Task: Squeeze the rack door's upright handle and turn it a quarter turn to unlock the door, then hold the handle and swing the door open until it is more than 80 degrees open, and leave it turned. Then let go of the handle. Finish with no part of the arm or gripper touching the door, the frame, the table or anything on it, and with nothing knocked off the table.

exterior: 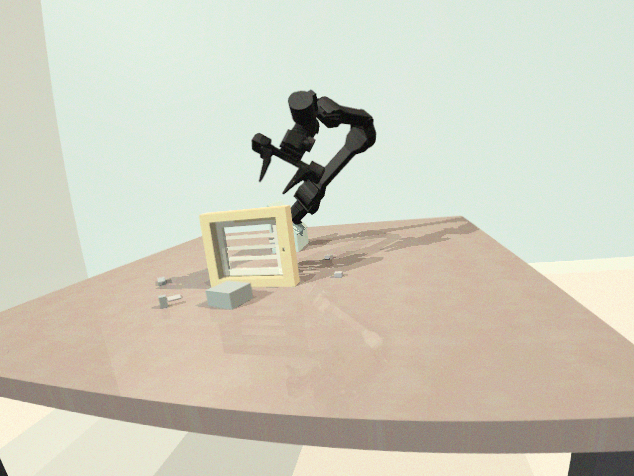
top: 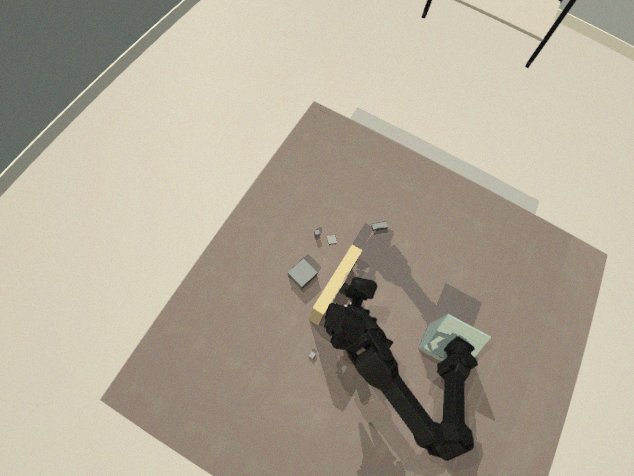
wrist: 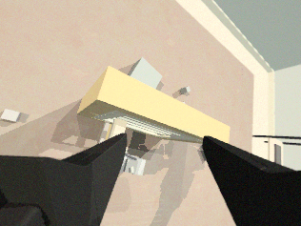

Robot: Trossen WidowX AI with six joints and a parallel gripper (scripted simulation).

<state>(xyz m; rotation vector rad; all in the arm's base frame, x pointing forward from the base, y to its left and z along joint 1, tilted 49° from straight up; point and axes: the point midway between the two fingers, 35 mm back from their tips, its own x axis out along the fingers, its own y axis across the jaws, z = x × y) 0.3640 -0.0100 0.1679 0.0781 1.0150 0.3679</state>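
Note:
The yellow rack frame (top: 336, 281) (exterior: 290, 261) (wrist: 157, 106) stands upright on the table. Its pale slatted door (exterior: 253, 272) (wrist: 143, 126) lies along the frame's arm-facing side and looks closed. A pale grey piece, apparently the handle (wrist: 134, 164), shows between the fingers in the wrist view; its turn cannot be read. My gripper (exterior: 272, 186) (wrist: 164, 139) is open and empty, fingers pointing down, above the frame's top edge and on the door side. In the top view the arm hides most of the door and handle.
A grey box (top: 302, 272) (exterior: 227, 295) (wrist: 145, 74) sits close behind the frame. Small blocks (top: 379, 225) (exterior: 337, 274) (wrist: 10, 115) lie around the frame. A pale green block (top: 468, 333) (exterior: 302, 239) stands near the arm's base.

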